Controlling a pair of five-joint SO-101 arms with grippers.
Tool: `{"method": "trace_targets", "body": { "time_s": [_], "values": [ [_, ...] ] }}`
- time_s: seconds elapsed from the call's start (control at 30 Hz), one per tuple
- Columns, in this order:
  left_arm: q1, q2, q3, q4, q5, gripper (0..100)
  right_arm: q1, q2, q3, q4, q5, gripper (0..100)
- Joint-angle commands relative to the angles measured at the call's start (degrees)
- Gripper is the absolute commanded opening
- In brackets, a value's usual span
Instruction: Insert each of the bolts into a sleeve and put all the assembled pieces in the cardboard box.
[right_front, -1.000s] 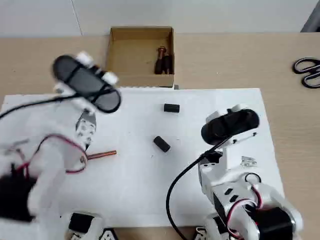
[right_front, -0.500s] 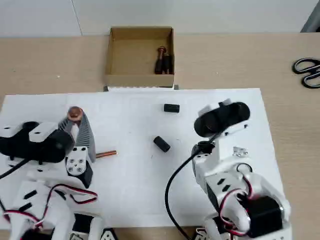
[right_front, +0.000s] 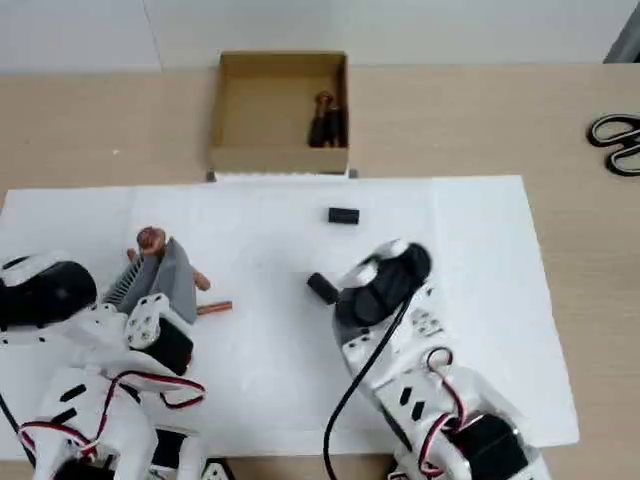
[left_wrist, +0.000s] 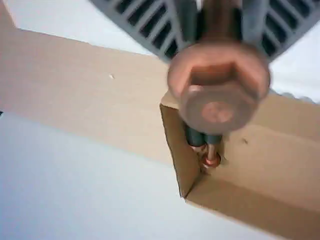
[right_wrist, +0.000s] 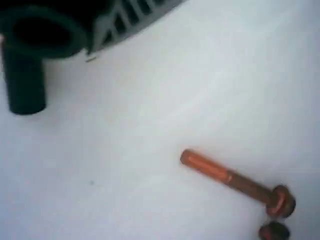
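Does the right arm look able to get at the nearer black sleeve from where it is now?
Probably yes. The right gripper is right beside that sleeve, with bare paper around it; the loose bolt and the left gripper, shut on another bolt, lie well off to the side.

Tan wood counter (right_front: 480, 120). White sheet (right_front: 470, 240) covers near half. Cardboard box (right_front: 278, 160) just beyond sheet's far edge. Scissors (right_front: 617, 143) at right edge, well apart. On sheet: black sleeve (right_front: 343, 215), second sleeve (right_front: 321, 288), copper bolt (right_front: 214, 308) lying flat.
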Motion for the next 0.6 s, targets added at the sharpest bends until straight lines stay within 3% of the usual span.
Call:
{"method": "trace_targets", "body": {
  "time_s": [0.0,0.27,0.57],
  "values": [
    [0.53,-0.18,0.22,-1.93,3.16,1,-3.03,-4.35,2.46,-1.89,0.97,0.2],
    [10.81,-0.44,1.19,-1.93,9.14,1,-8.48,-11.91,8.09,-1.89,7.74,0.2],
    [17.32,-0.44,3.38,-1.93,8.97,1,-13.58,-11.56,8.09,-3.74,8.35,0.2]
  ]
}}
